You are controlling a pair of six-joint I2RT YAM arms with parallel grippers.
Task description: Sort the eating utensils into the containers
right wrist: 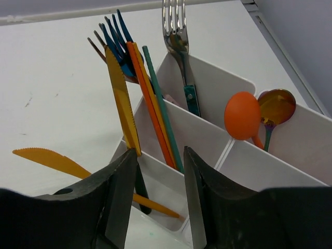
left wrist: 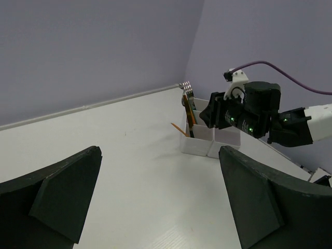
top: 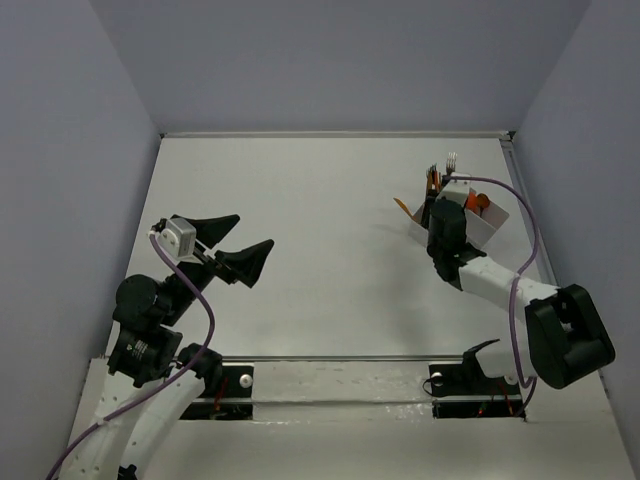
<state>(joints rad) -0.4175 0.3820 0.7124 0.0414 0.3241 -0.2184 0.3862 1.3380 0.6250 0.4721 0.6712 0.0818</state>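
While the right arm reaches to the far right of the table [top: 320,200], I find the right gripper [right wrist: 160,154] poised over the near side of the white divided box [right wrist: 218,88]. Its fingers [right wrist: 116,197] stand a narrow gap apart, and I see nothing clamped between them.

Contents, as read from the right wrist view:

- **Left compartments:** The near one holds a yellow-orange serrated plastic knife [right wrist: 123,98], the one behind it dark blue plastic forks [right wrist: 115,36], an orange stick [right wrist: 150,104] and a green stick [right wrist: 162,106]. All of them lean upright.
- **Second orange knife [right wrist: 46,158]:** It lies low, with its blade out over the table to the left. Its handle end drops into the box between the fingers. I cannot tell whether it shares the compartment with the sticks.
- **Far compartment:** It holds a silver fork [right wrist: 175,21], tines up, with a teal section on its handle.
- **Right compartment:** It holds an orange plastic spoon [right wrist: 242,115] and a coppery metal spoon [right wrist: 277,105], bowls up and just beside each other.

The left gripper [top: 255,231] hangs above the near left of the table, well apart from the box. Its fingers [left wrist: 62,197] are spread wide and hold nothing.
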